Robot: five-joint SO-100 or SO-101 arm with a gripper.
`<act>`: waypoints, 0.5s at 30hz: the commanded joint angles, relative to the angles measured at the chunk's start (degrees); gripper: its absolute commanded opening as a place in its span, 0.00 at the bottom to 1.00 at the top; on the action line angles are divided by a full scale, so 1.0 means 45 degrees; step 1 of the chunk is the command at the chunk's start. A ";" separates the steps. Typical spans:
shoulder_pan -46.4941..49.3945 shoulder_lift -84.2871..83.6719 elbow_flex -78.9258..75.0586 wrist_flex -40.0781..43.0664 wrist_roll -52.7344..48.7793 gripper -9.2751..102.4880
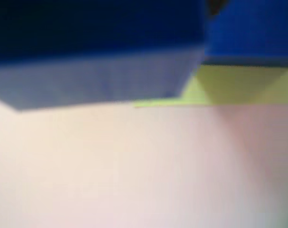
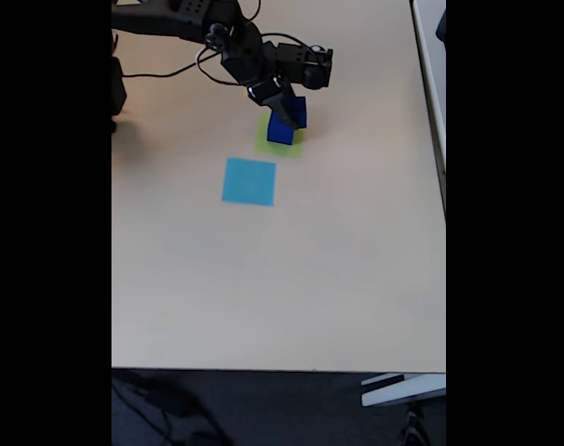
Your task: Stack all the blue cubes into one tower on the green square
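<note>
The arm reaches in from the counter's (image 2: 282, 279) far-left corner, and its tool (image 2: 283, 113) sits low over the green square (image 2: 296, 146), which lies near the far edge, a little right of centre in the fixed view. 2 blue cubes (image 2: 282, 130) show there, one of them on the green paper; one seems to sit higher and to the right of the other, probably being set onto it to build the tower, though the fixed view is too small to be sure. In the wrist view a large blue cube (image 1: 101, 80) looms close and blurred, with a second blue cube (image 1: 250, 33) behind it and the lime paper beneath. I cannot tell whether the tool's jaws are clamped on a cube or parted.

A light-blue paper square (image 2: 249, 181) lies just nearer the front, apart from the green one. The front half and right side of the counter give wide room for moving away.
</note>
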 commanded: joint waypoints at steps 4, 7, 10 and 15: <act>-0.0742 -0.0449 -0.1074 -0.0117 0.1289 0.14; -0.1016 -0.0586 -0.1074 -0.0117 0.1660 0.14; -0.1191 -0.0605 -0.0918 -0.0117 0.1973 0.14; -0.1426 -0.0684 -0.0781 -0.0137 0.2480 0.14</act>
